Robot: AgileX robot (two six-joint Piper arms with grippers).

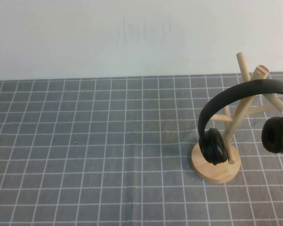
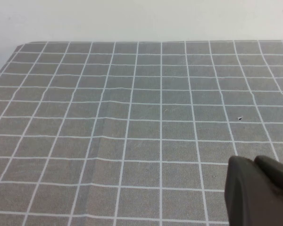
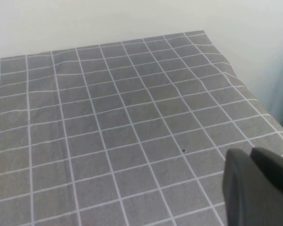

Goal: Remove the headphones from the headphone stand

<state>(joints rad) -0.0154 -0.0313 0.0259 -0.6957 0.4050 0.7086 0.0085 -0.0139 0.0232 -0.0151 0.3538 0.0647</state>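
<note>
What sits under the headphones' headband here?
The headphones hang over the stand; its pegs show, but its contact point is hidden. Left gripper and right gripper are over bare cloth.

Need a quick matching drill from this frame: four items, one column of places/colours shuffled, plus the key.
Items:
1. headphones
2. headphone stand
3. left end effector
4. tablecloth

Descriptions:
A. grey with a white grid
B. light wood, round base on the robot's right side
C. black, headband hung over the pegs
D. dark part at the edge of the left wrist view, above bare cloth

Pairs: 1-C, 2-B, 3-D, 4-A

The right end effector likewise shows only in its own wrist view, above bare cloth.
</note>
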